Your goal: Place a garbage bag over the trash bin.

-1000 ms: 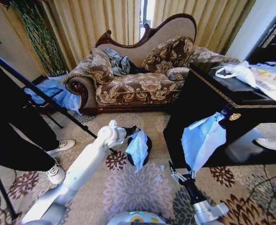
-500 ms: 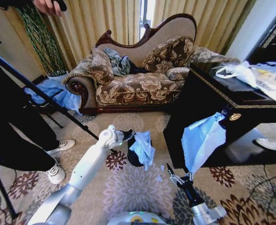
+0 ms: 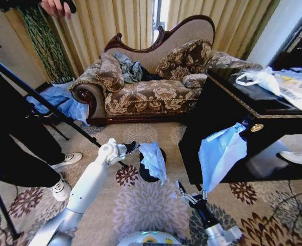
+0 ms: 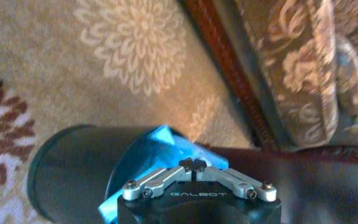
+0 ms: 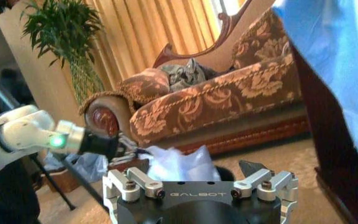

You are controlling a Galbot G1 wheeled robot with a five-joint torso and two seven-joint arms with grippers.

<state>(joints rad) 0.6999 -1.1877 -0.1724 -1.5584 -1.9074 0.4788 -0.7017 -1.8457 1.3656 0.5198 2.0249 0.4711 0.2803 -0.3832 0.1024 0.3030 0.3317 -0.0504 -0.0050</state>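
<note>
The pale blue garbage bag (image 3: 153, 158) hangs crumpled over the black trash bin (image 3: 146, 176) on the carpet and covers part of its rim. My left gripper (image 3: 134, 147) holds the bag's upper left edge, just above the bin. In the left wrist view the left gripper (image 4: 195, 164) is shut on the blue garbage bag (image 4: 160, 144), with the trash bin (image 4: 67, 177) below. My right gripper (image 3: 189, 197) sits low to the right of the bin, open and holding nothing. The right wrist view shows the right gripper (image 5: 191, 175) open, the garbage bag (image 5: 179, 165) beyond it and the left gripper (image 5: 112, 144).
A black cabinet (image 3: 227, 118) stands at the right, with a larger pale blue bundle (image 3: 220, 154) hanging on its front and a white bag (image 3: 258, 78) on top. A patterned sofa (image 3: 151, 87) lies behind the bin. A tripod leg (image 3: 48, 105) and a person's legs (image 3: 22, 154) are at the left.
My left arm has drawn back to the left, pulling the bag's top edge with it over the bin. The right gripper has shifted slightly left.
</note>
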